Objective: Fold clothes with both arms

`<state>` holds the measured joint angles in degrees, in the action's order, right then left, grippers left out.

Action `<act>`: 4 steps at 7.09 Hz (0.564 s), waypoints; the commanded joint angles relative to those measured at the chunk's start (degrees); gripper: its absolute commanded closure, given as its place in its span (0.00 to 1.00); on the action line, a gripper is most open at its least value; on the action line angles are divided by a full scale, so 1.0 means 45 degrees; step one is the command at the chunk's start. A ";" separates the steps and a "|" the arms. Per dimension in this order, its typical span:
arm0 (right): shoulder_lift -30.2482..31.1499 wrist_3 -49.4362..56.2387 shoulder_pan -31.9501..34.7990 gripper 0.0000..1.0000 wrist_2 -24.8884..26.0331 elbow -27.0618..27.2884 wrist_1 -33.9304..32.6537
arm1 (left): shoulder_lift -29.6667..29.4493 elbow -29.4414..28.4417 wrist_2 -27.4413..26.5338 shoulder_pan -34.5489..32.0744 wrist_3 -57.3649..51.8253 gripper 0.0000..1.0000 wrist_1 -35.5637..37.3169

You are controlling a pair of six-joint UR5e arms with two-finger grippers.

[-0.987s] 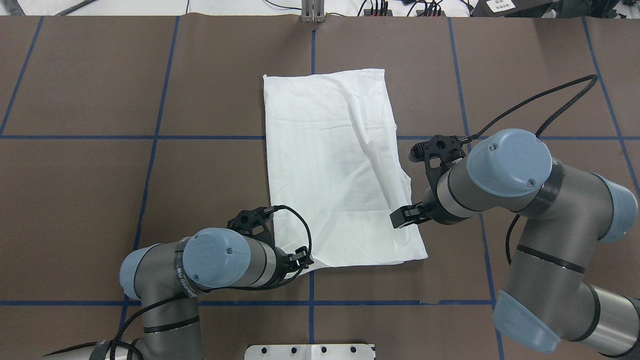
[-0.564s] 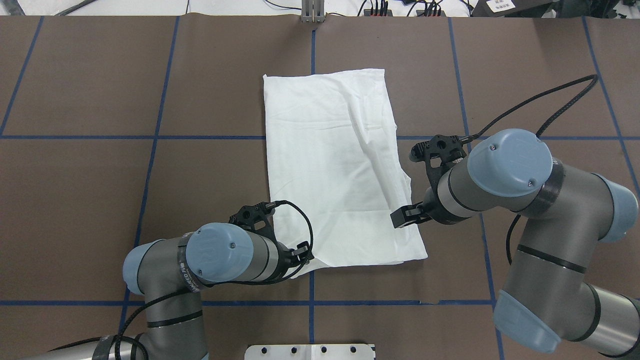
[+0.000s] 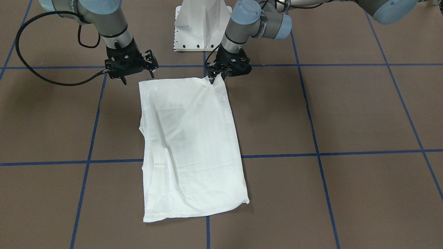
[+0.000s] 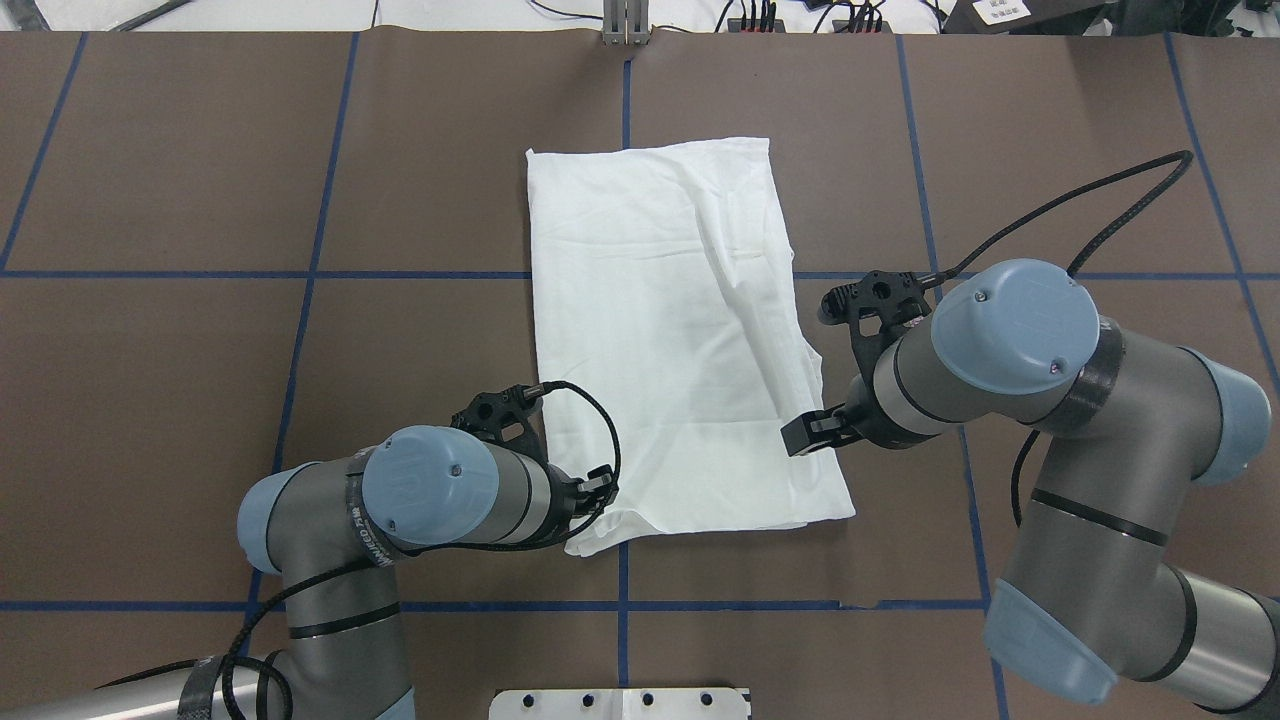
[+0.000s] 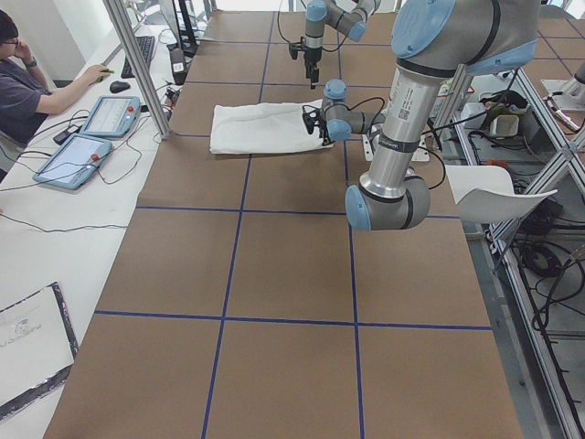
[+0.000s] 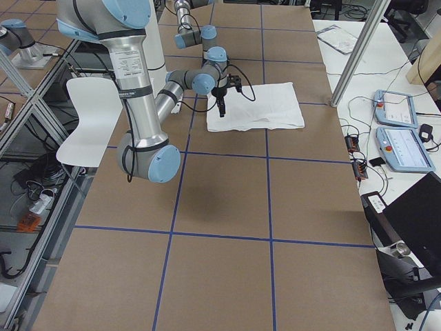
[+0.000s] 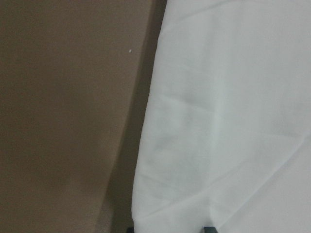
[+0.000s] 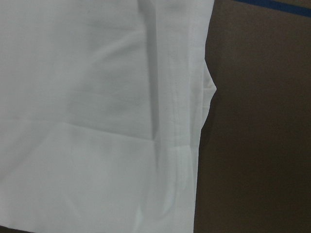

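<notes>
The white shirt (image 4: pixel 670 330) lies folded into a long rectangle in the middle of the brown table, with no text showing. My left gripper (image 4: pixel 597 505) is at its near left corner, closing on the cloth. In the front-facing view that corner rises in a small peak into the left gripper (image 3: pixel 215 77). My right gripper (image 4: pixel 800 437) hangs above the shirt's right edge near the near right corner, open and holding nothing. The right wrist view shows only the shirt (image 8: pixel 97 121) and bare table.
The white pedestal (image 3: pixel 202 27) stands just behind the shirt on the robot's side. Blue tape lines (image 4: pixel 300 340) cross the brown table. A person (image 5: pixel 18 82) sits at a side bench with tablets (image 5: pixel 87 137) beyond the table's far edge.
The left arm has shifted slightly, and the shirt's near left corner now puckers. The right arm has not moved.
</notes>
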<state>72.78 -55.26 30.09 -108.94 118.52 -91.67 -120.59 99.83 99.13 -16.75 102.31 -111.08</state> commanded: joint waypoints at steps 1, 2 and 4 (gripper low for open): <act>-0.0022 -0.0024 -0.0007 0.01 0.0029 -0.0049 0.0000 | 0.0001 0.0177 0.0002 0.0010 0.0368 1.00 0.0016; -0.0080 -0.0217 -0.0026 0.01 0.0029 -0.0108 0.0000 | -0.0018 0.0507 0.0040 0.0049 0.0371 1.00 0.0093; -0.0488 -0.3987 -0.0588 0.01 0.0029 -0.0380 0.0020 | 0.0138 0.0608 0.0061 0.0011 0.0177 1.00 0.0094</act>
<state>71.78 -63.60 29.10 -108.85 117.54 -91.61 -120.25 102.31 99.40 -16.63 103.60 -110.69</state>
